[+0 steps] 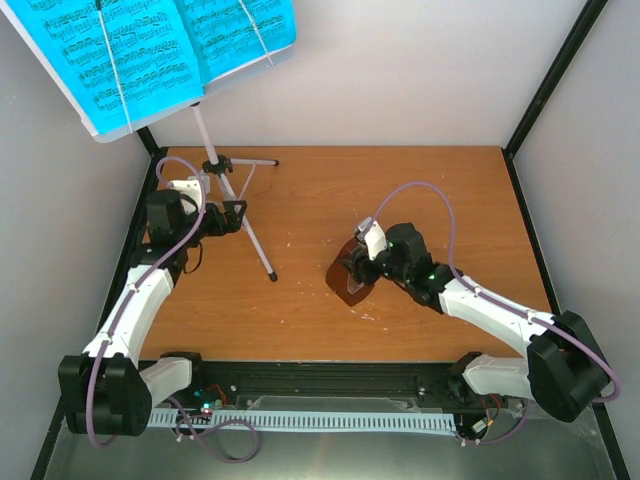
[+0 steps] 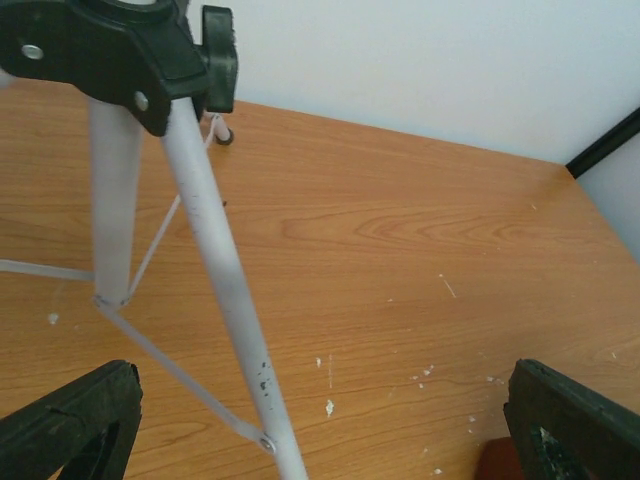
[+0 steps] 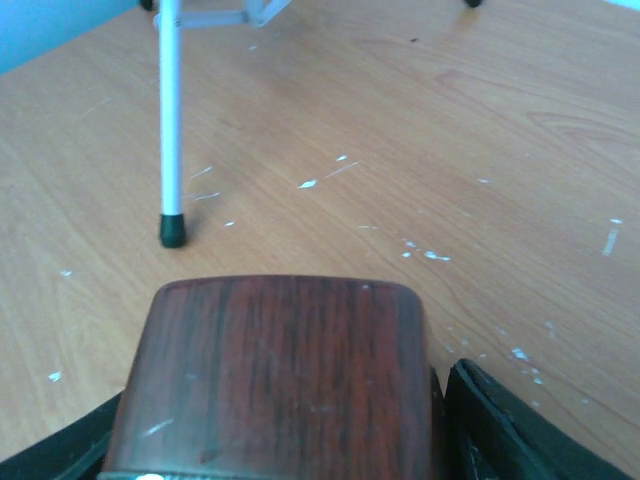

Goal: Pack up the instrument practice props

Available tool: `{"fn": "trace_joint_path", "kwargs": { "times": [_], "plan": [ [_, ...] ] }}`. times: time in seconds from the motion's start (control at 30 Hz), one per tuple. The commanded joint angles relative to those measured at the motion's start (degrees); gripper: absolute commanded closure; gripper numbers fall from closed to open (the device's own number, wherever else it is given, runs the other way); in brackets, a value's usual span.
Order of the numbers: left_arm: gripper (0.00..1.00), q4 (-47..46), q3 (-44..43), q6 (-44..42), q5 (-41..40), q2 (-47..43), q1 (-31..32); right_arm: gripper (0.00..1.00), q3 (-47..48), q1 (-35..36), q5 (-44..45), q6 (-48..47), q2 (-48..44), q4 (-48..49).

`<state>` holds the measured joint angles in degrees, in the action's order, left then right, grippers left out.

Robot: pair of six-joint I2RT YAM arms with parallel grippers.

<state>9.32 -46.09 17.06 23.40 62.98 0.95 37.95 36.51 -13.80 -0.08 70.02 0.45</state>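
The silvery tripod music stand stands at the back left. Cyan sheet-music pages lie open on its desk and hide it. My left gripper is open, and one stand leg runs between its wide-apart fingers. The brown metronome sits near the table's middle. My right gripper is closing on it, and its wood-grain body fills the space between the fingers. Its clear cover does not show in the right wrist view.
The wooden table has white walls at the back and sides and black corner posts. The stand leg between my left gripper's fingers ends in a black rubber foot left of the metronome. A leg also reaches back right.
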Motion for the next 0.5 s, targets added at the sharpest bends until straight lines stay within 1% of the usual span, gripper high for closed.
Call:
{"fn": "trace_joint_path", "kwargs": {
  "times": [0.0,0.17,0.23,0.4,0.47],
  "plan": [
    [0.01,-1.17,1.08,-2.28,-2.99,-2.07,-0.34,0.4,-2.54,-0.13,9.49,1.12,-1.68,2.64],
    [0.01,-3.4,2.75,-1.09,-3.63,-3.85,-0.34,0.43,-2.74,-0.33,23.32,5.69,-1.26,2.35],
    [0.01,-4.28,3.44,-0.29,-3.48,-4.72,-0.34,0.43,-1.95,-1.56,27.18,8.24,-0.18,1.49],
    [0.0,-5.08,3.7,3.2,-1.61,-5.68,-0.34,0.43,-0.81,-8.42,29.46,12.67,3.6,2.81],
    [0.01,-6.01,4.07,5.02,-0.76,-6.12,-0.34,0.43,0.18,-12.17,29.45,13.74,6.12,3.84]
  ]
}}
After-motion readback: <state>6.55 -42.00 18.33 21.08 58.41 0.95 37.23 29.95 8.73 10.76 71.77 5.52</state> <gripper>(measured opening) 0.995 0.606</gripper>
